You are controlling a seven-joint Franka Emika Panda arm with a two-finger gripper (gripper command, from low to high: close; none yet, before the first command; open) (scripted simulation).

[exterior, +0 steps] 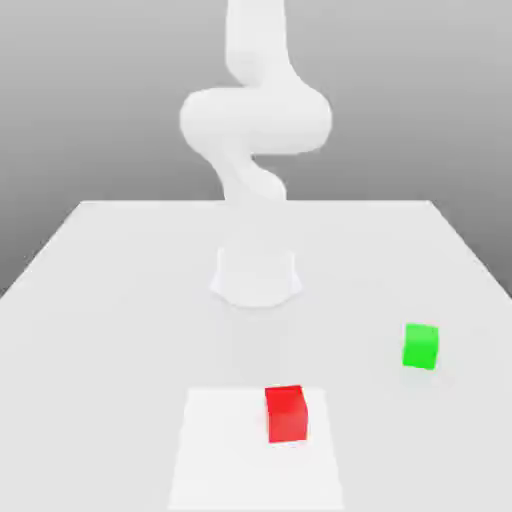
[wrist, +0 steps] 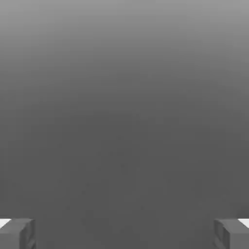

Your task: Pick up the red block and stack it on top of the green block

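The table is the biggest thing before me, a pale grey top that fills the lower half of the exterior view. My arm rises from its base at the middle of that frame and coils upward out of the top edge. Low in the frame, centre, a lighter square patch lies on the table top.

The red block sits on that patch, near its upper right corner, in the lower middle of the exterior view. The green block stands on the bare table at the exterior view's right, a little higher in the frame than the red one and well apart from it. Both are plain cubes, so neither has a long axis to line up with; any square approach to a pair of faces should do.

My gripper looks out on nothing but empty grey backdrop in the hand view. One fingertip shows at the lower left corner of that frame and the other at the lower right, so my jaws stand spread wide with nothing between them.

I judge that the coming move turns on this: I am raised up and aimed away from the table, and the red block lies below, in front of my base. I must tip down toward it first.

No containers are on the table.
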